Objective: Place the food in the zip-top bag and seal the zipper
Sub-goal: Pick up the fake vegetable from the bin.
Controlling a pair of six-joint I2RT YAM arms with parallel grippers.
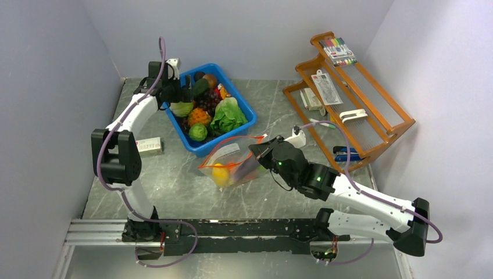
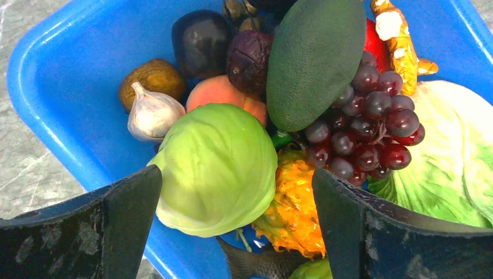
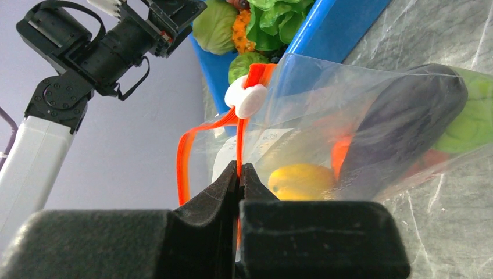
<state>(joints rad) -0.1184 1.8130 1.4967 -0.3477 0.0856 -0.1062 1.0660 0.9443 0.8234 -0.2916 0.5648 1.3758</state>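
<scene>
**Bag held by its zipper, other arm over the fruit bin**

At the middle of the desk (image 1: 174,186), the right end effector (image 3: 239,174) is clamped tight on the orange zipper (image 3: 185,151), at the 3 o'clock side of the clear bag (image 1: 232,160). The bag lies on the desk with an eggplant (image 3: 401,122) and a yellow piece (image 3: 299,181) inside. At 11 o'clock from the bag, the left end effector (image 2: 235,180) hangs with jaws spread wide over a green cabbage (image 2: 215,168) in the blue bin (image 2: 52,87).

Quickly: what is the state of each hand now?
Left hand: open, holding nothing, over the cabbage in the blue bin.
Right hand: closed on the zipper of the zip-top bag.
</scene>
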